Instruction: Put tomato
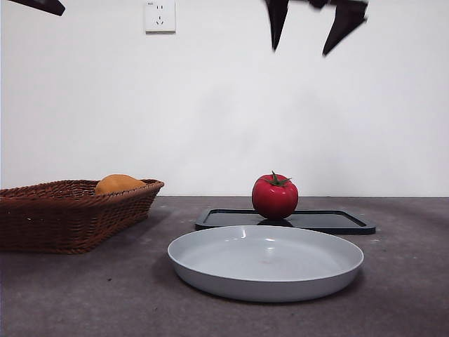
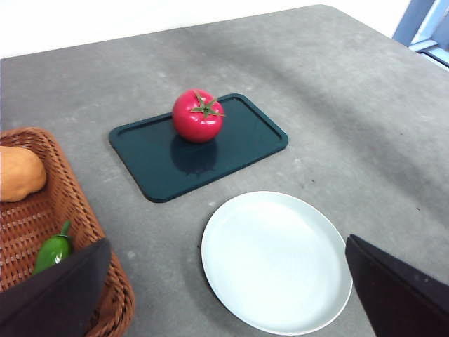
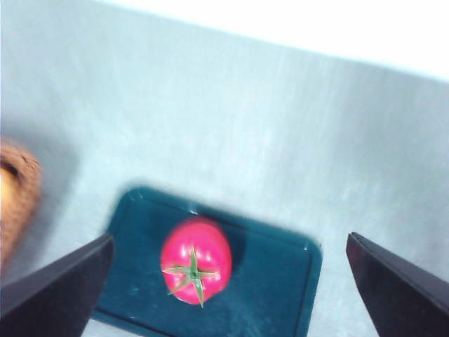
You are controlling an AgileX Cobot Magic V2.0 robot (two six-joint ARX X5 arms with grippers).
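2 grippers were in play, and neither held anything. The tomato [image 1: 274, 197] stood upright on the dark tray [image 1: 337, 222], stem up, near the middle of it. In the front view the right gripper [image 1: 311, 28] hung high above the tray as 2 dark points spread wide apart, well clear of the fruit. Its own wrist view looked down at a slant on the tomato [image 3: 196, 260] and the tray [image 3: 280, 281] between the wide-set jaws, though that picture was blurred. The left gripper [image 1: 42, 5] showed in the front view only as a black tip at a top corner; its wrist view showed its jaws wide apart too, well off from the tray.

The left wrist view gave what the front view did not: a green pepper [image 2: 52, 252] lying in the wicker basket [image 2: 112, 302] near the orange fruit [image 2: 21, 173]. From the front, only the orange fruit [image 1: 118, 184] rose above the basket [image 1: 70, 217] rim. The white plate [image 1: 265, 263] sat on the grey desk [image 1: 84, 295] just in front of the tray, apart from it and bare. Only the front view showed the wall socket [image 1: 159, 15].
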